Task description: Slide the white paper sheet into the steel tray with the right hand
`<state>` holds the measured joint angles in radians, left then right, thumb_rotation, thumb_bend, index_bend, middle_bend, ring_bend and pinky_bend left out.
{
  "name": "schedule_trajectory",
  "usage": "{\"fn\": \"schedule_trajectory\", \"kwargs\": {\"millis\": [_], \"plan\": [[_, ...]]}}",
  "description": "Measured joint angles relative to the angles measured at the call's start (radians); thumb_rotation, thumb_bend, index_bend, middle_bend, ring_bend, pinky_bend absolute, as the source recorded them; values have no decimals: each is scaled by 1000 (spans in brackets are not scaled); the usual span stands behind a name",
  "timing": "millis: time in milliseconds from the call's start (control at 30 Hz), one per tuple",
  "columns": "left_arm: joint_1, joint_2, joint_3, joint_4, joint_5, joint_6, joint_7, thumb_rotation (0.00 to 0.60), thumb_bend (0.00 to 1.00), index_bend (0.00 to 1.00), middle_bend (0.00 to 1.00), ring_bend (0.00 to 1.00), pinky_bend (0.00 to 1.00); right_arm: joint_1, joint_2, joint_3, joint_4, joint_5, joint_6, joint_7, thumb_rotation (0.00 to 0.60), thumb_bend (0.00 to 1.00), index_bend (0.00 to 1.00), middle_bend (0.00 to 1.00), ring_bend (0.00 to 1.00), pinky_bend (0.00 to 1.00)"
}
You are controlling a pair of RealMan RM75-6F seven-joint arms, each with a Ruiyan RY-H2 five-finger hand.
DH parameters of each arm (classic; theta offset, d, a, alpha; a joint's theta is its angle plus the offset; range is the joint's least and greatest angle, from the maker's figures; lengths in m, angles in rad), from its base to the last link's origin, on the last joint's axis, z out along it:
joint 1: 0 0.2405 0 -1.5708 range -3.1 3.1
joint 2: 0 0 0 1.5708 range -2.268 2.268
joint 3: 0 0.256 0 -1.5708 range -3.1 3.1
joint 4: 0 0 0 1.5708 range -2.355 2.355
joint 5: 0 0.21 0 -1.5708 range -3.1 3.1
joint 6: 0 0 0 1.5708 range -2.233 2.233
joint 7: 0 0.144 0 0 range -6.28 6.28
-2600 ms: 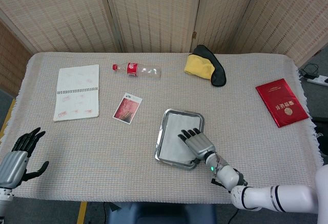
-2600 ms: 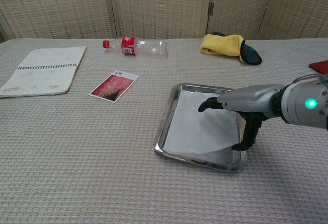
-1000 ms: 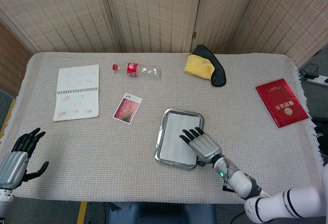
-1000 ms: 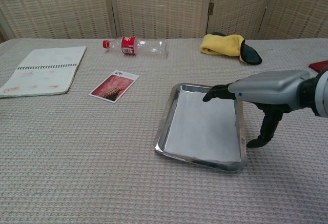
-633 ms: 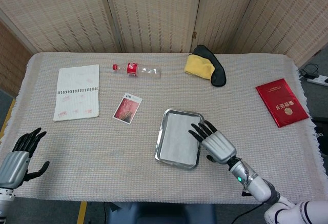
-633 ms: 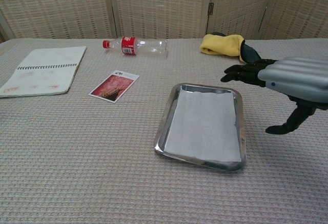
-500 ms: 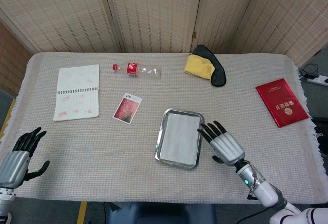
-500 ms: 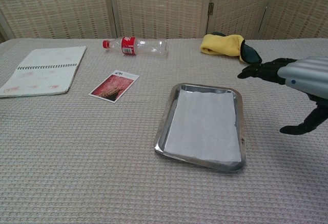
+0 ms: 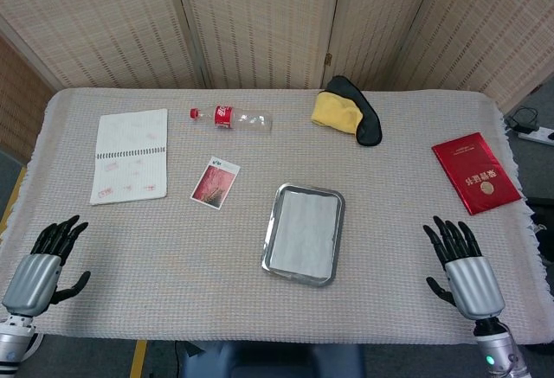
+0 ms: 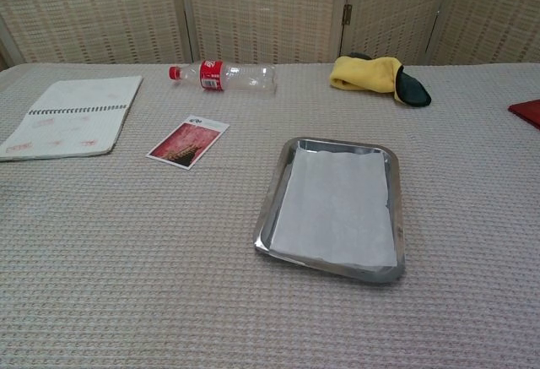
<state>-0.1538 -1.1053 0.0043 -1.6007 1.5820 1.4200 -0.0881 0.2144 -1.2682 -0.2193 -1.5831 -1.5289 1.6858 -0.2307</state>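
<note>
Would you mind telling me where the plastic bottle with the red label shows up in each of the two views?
Head view: the plastic bottle lies upper left of centre, near the table's far edge.
Chest view: the bottle lies at top, left of centre.
Shared landmark: the photo card lies nearer the robot than the bottle in both.

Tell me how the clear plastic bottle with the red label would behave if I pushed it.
The clear plastic bottle with the red label lies on its side, so it would probably roll rather than slide. It looks empty, hence likely light and easily sent off. The woven tablecloth may slow it somewhat.
</note>
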Motion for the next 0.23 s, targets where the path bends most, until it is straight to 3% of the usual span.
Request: {"fn": "schedule_trajectory", "kwargs": {"millis": [233], "plan": [[5, -13, 9, -2, 20, 16, 30, 600, 422, 0, 0, 0, 0, -28, 46, 19, -29, -28, -16, 40, 600, 271, 0, 0, 0, 0]]}}
